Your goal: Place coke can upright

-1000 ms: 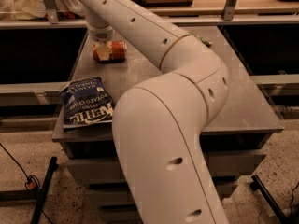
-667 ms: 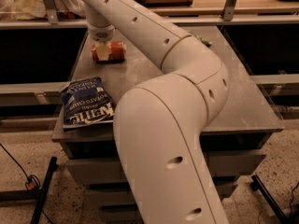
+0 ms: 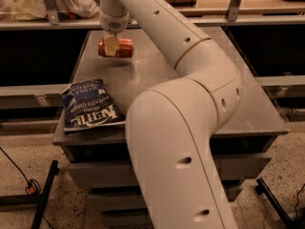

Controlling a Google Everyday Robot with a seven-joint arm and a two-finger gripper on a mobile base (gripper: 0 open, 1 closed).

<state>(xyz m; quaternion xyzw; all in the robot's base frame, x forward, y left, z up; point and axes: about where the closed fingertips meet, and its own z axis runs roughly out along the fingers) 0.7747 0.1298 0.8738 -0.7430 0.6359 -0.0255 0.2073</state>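
Note:
The coke can (image 3: 123,48) is red-orange and lies horizontal, on its side, at the far left part of the grey table (image 3: 143,75). My gripper (image 3: 112,46) comes down on it from above, with one pale finger (image 3: 112,45) across the can's front. The gripper is shut on the can and holds it slightly above the tabletop, with a shadow under it. My large white arm crosses the middle of the view and hides much of the table's centre.
A dark blue Kettle chips bag (image 3: 90,106) lies flat near the table's front left edge. A shelf rail with metal posts (image 3: 47,6) runs behind the table. A black stand leg and cable (image 3: 40,194) are on the floor at left.
The can has risen slightly off the table in the gripper and now sits more level; the arm has shifted a little with it. The chips bag has not moved.

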